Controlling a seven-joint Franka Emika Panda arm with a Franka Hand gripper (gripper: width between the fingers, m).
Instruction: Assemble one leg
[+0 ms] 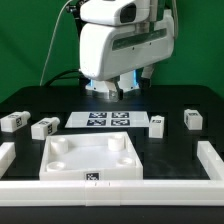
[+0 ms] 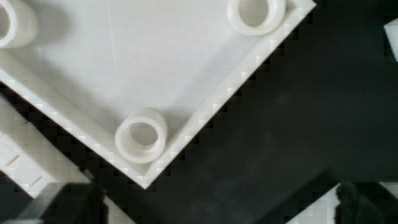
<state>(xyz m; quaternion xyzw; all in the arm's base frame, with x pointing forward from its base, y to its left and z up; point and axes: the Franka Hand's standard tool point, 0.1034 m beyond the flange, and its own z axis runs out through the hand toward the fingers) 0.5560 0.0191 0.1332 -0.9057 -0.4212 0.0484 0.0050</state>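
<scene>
Several small white legs with tags lie on the black table: two at the exterior view's left (image 1: pixel 12 122) (image 1: pixel 44 127) and two at its right (image 1: pixel 157 122) (image 1: pixel 192 118). The large white square tabletop (image 1: pixel 92 160) with round corner sockets lies in front; the wrist view shows one corner of it (image 2: pixel 125 70) and three sockets (image 2: pixel 143 137). My gripper (image 1: pixel 108 90) hangs high near the tabletop's front right corner, apart from every leg. In the wrist view my gripper (image 2: pixel 210 208) is open and empty, its dark fingers at the frame's corners.
Low white walls (image 1: pixel 212 160) run along the front and both sides of the table. A green backdrop stands behind the arm.
</scene>
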